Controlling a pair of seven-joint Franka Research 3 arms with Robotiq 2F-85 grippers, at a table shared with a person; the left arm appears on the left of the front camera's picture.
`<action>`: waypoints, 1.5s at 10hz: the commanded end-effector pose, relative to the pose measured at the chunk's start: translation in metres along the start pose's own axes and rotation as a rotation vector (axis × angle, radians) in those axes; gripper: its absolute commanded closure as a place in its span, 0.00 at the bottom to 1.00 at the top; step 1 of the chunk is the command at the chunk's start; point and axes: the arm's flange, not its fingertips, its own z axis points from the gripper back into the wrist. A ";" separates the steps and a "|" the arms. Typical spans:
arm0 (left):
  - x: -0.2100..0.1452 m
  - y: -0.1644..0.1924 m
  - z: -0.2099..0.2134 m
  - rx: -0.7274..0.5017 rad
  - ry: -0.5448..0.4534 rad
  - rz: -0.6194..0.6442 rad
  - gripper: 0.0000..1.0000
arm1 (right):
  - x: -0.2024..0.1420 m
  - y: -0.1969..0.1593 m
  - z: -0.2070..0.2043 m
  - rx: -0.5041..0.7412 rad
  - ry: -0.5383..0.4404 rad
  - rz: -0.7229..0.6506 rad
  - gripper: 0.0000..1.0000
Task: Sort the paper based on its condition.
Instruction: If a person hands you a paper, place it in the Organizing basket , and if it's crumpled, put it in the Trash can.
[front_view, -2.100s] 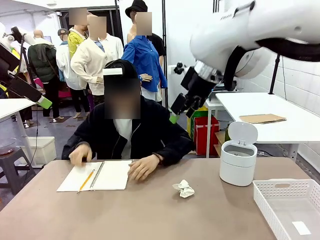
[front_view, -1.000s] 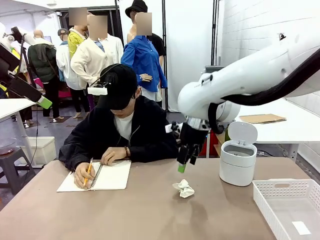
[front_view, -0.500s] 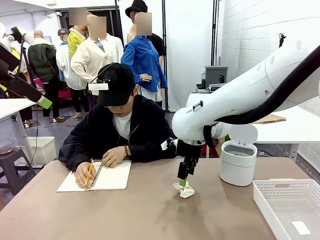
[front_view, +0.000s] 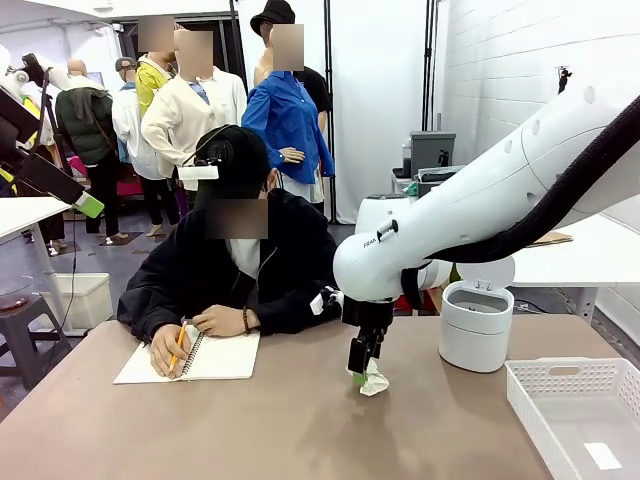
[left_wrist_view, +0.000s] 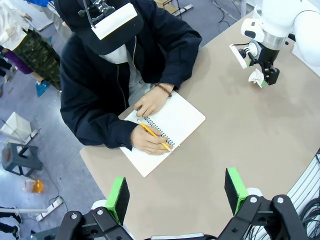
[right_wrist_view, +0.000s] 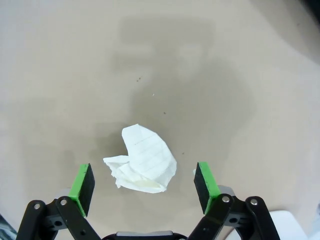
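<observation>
The crumpled paper ball (right_wrist_view: 142, 160) lies on the table (front_view: 250, 430), well to the left of the white lidded bin (front_view: 477, 325). It sits between the wide-open fingers of the right gripper (right_wrist_view: 143, 181), its longer side across the gap. The left gripper (left_wrist_view: 176, 194), also wide open, is far away. Half a second ago the right gripper was a little higher above the ball.

Crumpled paper (right_wrist_view: 141, 166) on table (front_view: 250, 430), between right pincer (right_wrist_view: 145, 184) fingers.
</observation>
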 end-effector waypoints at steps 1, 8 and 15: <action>0.000 0.000 0.001 -0.005 0.000 0.003 0.00 | -0.004 -0.003 -0.005 0.019 0.026 -0.016 0.00; 0.000 0.000 0.001 -0.005 0.000 0.003 0.00 | 0.000 -0.007 -0.010 0.032 0.031 -0.007 0.00; 0.000 0.000 0.001 -0.005 0.000 0.003 0.00 | 0.007 -0.017 -0.033 0.034 0.049 -0.007 0.00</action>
